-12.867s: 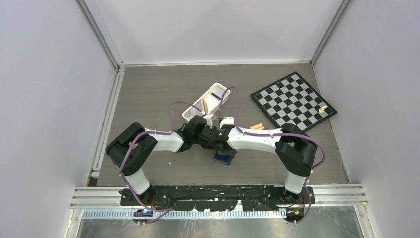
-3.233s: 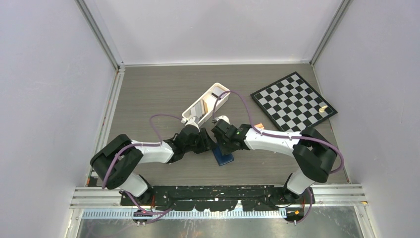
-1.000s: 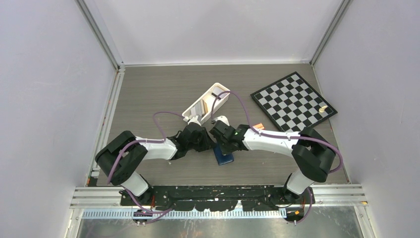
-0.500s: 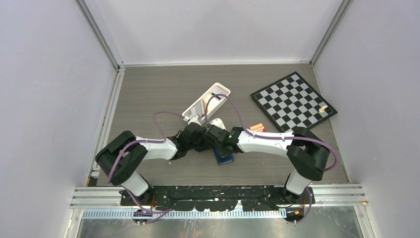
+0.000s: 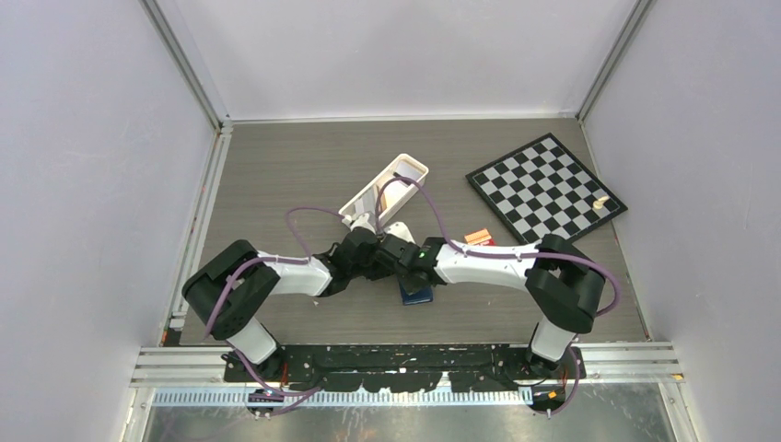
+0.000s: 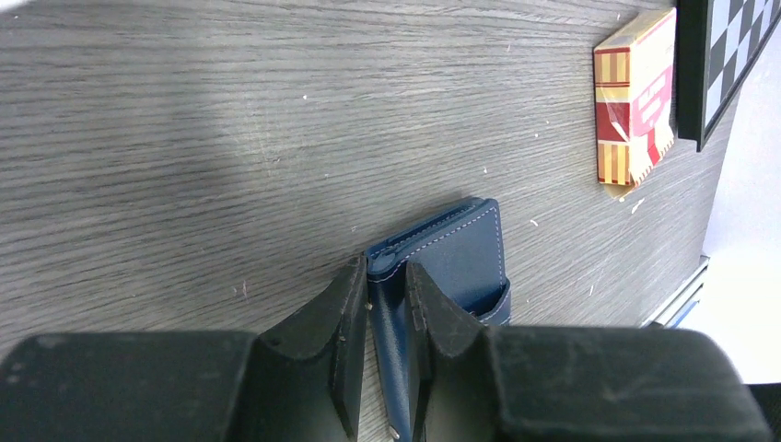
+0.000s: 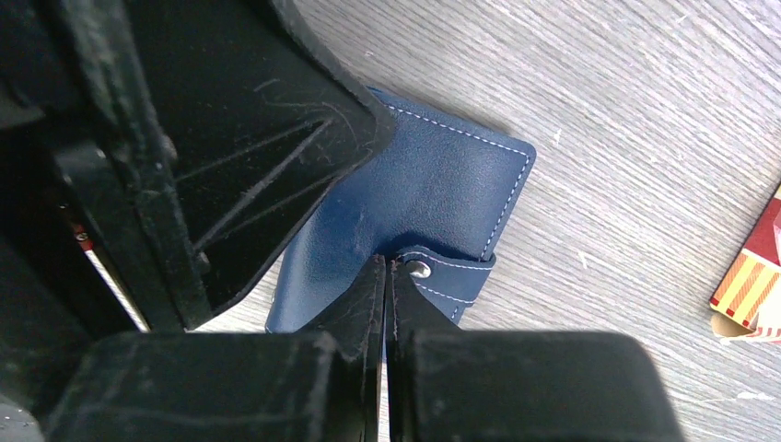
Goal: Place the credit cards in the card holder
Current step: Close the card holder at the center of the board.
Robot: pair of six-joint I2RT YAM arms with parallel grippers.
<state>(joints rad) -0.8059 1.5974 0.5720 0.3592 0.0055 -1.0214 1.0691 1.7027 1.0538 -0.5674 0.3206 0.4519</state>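
The navy card holder (image 5: 417, 294) lies on the table in front of both grippers. My left gripper (image 6: 385, 272) is shut on its near edge, one finger on each side of the blue fold (image 6: 460, 258). My right gripper (image 7: 387, 262) is shut, its tips pressed against the holder (image 7: 424, 193) right beside the strap with the metal snap (image 7: 420, 269). Whether it pinches the strap I cannot tell. The left gripper's black body (image 7: 230, 138) crowds the right wrist view. The credit cards (image 5: 378, 195) stand in the white tray, partly hidden by a cable.
The long white tray (image 5: 419, 170) lies diagonally behind the grippers. A red-orange banded pack (image 5: 477, 238) (image 6: 635, 97) (image 7: 751, 276) lies to the right of the holder. A chessboard (image 5: 545, 188) with one small piece (image 5: 600, 202) sits at the back right.
My right gripper has moved only a little, still close to the left gripper, at the card holder. The left arm and the holder have barely moved.
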